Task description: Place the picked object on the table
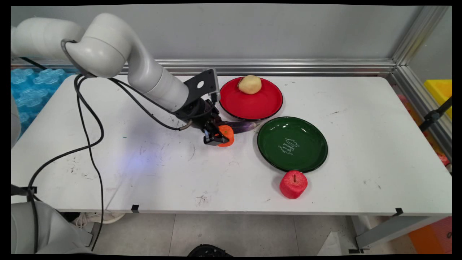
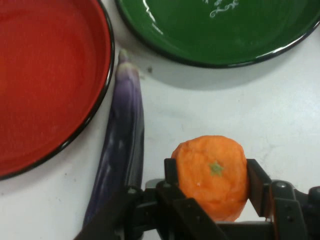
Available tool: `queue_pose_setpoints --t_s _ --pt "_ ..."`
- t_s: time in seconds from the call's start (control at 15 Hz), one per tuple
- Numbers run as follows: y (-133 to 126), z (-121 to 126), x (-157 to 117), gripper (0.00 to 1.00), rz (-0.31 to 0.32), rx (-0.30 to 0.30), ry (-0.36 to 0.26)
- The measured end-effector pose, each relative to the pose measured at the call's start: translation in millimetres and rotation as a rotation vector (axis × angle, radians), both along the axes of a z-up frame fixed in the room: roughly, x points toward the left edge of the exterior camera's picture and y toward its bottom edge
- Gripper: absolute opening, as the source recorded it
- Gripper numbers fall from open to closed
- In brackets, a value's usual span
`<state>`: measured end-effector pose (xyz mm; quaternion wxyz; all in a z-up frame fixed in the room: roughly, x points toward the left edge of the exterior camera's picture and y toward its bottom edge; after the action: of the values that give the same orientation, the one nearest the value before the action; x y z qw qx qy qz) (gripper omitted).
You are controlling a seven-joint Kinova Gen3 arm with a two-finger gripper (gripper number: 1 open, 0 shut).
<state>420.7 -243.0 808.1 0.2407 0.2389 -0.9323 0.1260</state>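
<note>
My gripper is shut on an orange, low over the white table near its middle. The fingers press on both sides of the fruit, whose small green stem mark faces the hand camera. A purple eggplant lies just beside the orange, along the rim of the red plate. On that plate's far side rests a yellowish potato. The green plate stands to the right of the orange.
A red apple stands near the table's front edge, just below the green plate. Black cables hang from the arm over the table's left part. An aluminium rail runs along the back edge.
</note>
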Motion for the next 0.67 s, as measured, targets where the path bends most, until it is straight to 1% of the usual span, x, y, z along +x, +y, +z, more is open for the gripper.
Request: queue_pose_setpoints --t_s 0.67 --pt "0 -19 9 0.0 0.019 -0.022 0.058"
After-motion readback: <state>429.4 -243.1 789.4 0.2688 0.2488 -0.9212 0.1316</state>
